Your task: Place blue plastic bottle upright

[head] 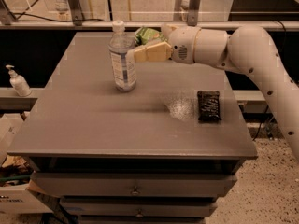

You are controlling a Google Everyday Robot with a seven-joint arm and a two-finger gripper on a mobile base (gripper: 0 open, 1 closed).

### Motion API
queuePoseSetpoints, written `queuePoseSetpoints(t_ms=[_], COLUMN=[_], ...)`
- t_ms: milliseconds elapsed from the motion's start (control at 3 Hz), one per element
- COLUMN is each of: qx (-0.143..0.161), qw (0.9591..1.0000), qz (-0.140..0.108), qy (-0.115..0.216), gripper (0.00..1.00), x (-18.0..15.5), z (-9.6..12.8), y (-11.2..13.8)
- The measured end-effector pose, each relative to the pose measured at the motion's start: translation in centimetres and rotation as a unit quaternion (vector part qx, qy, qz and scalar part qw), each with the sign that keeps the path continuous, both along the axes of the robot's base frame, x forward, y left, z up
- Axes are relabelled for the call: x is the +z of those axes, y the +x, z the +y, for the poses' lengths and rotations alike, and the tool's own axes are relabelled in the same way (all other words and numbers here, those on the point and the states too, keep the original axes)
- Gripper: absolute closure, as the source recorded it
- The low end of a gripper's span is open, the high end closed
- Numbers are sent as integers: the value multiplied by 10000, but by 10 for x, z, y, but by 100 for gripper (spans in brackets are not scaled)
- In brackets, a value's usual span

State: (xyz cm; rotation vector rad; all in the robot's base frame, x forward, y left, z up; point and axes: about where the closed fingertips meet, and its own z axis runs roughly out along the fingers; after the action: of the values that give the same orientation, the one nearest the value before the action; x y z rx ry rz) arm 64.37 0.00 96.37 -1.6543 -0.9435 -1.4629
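Bottle (123, 59), clear ribbed plastic with white screw cap and pale blue-white label, stands upright on the grey table (93, 125), long axis vertical. It's dead ahead of the cream-coloured end effector (138, 54), whose tip sits right at the bottle's side. Touching or just clear? Can't tell, but it's spread, not pressed together. My call: back straight off, no sideways nudge.

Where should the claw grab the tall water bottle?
Around the ribbed middle of the blue plastic bottle, coming sideways from the picture's right, where the claw is, close beside it. It stands upright, tall and round, so the middle probably holds steadier than the small white cap.
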Motion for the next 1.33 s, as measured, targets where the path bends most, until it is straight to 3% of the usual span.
queuePoseSetpoints(t_ms=[333,1000,1333], qx=[-578,-540,-597], qw=[9983,9984,9972], qz=[-95,-117,-256], qy=[-22,-102,-380], gripper=[0,0,0], x=[13,11,1], z=[-34,-36,-74], y=[8,13,40])
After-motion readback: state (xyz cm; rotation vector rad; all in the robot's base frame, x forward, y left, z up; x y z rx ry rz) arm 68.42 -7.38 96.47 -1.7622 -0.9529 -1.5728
